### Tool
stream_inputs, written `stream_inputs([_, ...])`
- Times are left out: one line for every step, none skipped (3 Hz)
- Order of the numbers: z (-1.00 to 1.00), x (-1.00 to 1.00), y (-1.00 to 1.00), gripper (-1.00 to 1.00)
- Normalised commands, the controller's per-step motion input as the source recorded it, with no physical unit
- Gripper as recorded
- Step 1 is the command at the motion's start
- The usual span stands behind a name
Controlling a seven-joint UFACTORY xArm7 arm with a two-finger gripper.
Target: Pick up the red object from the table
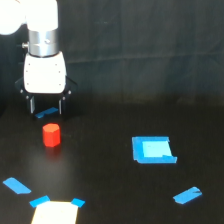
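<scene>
The red object [51,135] is a short red-orange cylinder standing upright on the black table [110,180], toward the exterior view's left. My gripper [45,106] hangs from the white arm just above and behind it, a little to the left. Its two dark fingers [32,106] stand apart, so it is open, with nothing held between them. A blue tape strip shows through the gap between the fingers. The gripper does not touch the red object.
A blue-edged square [153,149] lies right of centre. Blue tape strips lie at the lower right [187,195] and lower left [16,185]. A pale sheet with blue corners [56,212] sits at the bottom edge. A dark curtain forms the backdrop.
</scene>
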Motion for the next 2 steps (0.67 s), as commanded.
stream_inputs([-0.69, 0.20, -0.10, -0.53])
stream_inputs([-0.28, 0.22, -0.53, -0.10])
